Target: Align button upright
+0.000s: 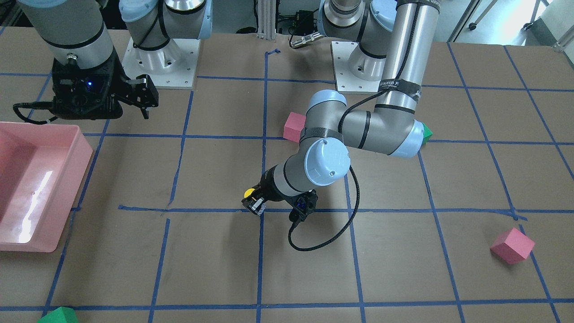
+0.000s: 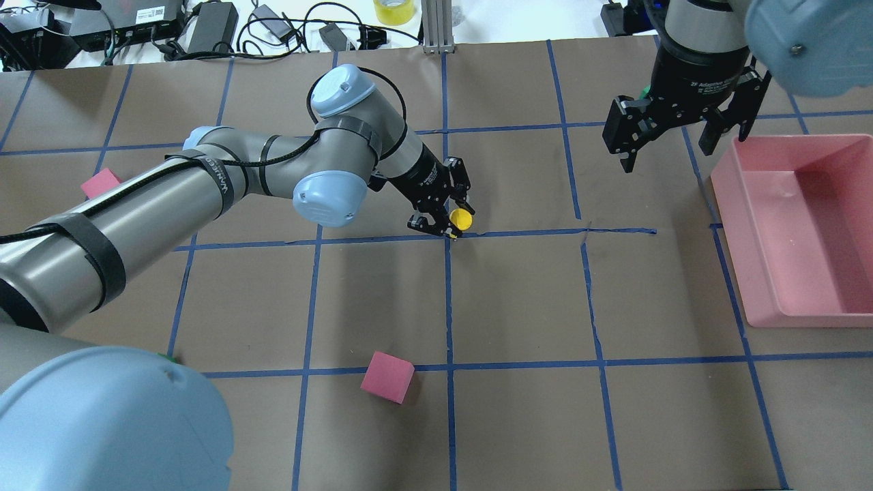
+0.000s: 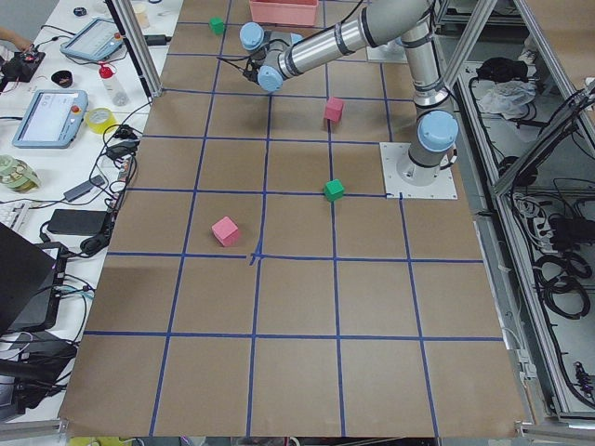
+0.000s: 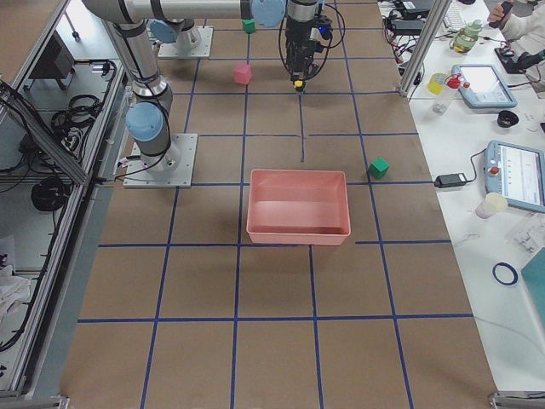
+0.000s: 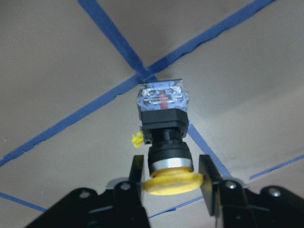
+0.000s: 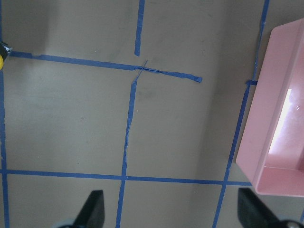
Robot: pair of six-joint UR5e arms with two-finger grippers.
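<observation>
The button [image 5: 164, 128] has a yellow cap, a black body and a clear-grey contact block. In the left wrist view its cap sits between the fingers and its block points down at a tape crossing on the table. My left gripper [image 5: 172, 175] is opening around the cap. The button also shows in the overhead view [image 2: 462, 218] and the front view [image 1: 248, 193], between the fingers of the left gripper [image 2: 447, 221] low over the table's middle. My right gripper [image 2: 672, 140] is open and empty, hanging above the table beside the pink bin [image 2: 750, 273].
A pink cube [image 2: 387, 376] lies near the robot's side and another [image 2: 100, 184] at the left. Green cubes [image 1: 58, 315] [image 1: 427, 131] lie around. The bin's rim [image 6: 256, 142] shows in the right wrist view.
</observation>
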